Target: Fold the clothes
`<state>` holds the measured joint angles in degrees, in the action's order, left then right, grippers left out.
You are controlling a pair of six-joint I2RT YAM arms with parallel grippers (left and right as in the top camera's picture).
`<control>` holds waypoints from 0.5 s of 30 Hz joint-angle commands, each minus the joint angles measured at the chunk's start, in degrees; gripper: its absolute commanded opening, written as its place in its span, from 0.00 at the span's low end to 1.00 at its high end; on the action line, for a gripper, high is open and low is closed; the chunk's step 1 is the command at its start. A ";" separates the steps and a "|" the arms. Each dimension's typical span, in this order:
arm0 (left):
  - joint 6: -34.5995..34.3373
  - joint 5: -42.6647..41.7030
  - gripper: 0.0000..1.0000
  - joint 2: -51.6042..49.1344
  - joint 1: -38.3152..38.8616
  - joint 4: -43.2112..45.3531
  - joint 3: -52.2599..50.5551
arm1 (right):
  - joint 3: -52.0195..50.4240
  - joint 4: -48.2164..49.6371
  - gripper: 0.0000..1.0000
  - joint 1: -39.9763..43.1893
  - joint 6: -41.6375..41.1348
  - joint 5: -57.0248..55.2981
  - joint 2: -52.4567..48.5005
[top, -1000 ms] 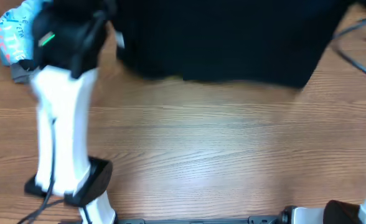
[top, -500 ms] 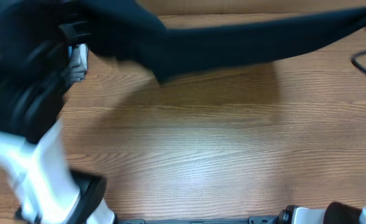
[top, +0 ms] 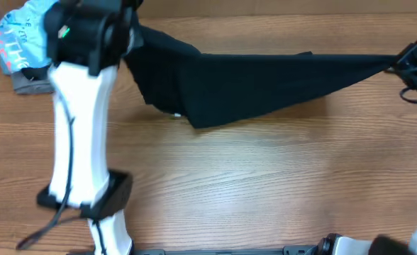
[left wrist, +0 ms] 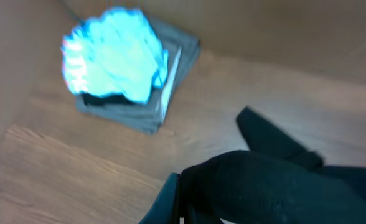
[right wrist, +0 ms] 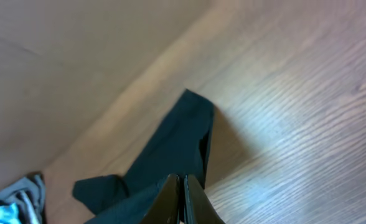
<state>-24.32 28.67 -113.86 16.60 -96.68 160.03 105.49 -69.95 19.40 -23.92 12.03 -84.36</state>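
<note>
black t-shirt (top: 265, 81) is off the table (top: 265, 184) for most of its length, strung out as a long sagging band betw the two arms near the far edge. its l end is bunched and droops lowest, looks like it brushes the wood there, can't tell for sure.

left gripper (top: 125, 34): fingers buried in black cloth in the wrist view, jaws together, pinching the shirt's l end. right gripper (right wrist: 183, 196): fingers pressed tight w/ a thin bit of black fabric caught betw them, so clamped on the other end.

far l corner: light blue shirt (top: 13, 39) w/ red lettering sits on a grey garment (top: 28, 83), both apart from the black one, looks like a finished pile.

progress, my read: early to mid. shirt is grabbed at both ends and pulled taut-ish, prob a spread or shake-out step. no clean crease or squared edge visible, cloth is twisted and doubled on itself at the l side.

left to do: lay it flat, square it up, make the folds, let go. maybe add to the pile, only a guess.
</note>
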 commanded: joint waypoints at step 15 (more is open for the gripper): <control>-1.88 0.20 0.04 11.06 12.07 0.48 0.09 | 1.07 0.85 0.04 0.22 -0.07 4.22 10.10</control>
<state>-25.06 30.87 -95.72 31.51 -96.68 162.50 106.61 -71.20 19.40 -23.97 13.58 -68.38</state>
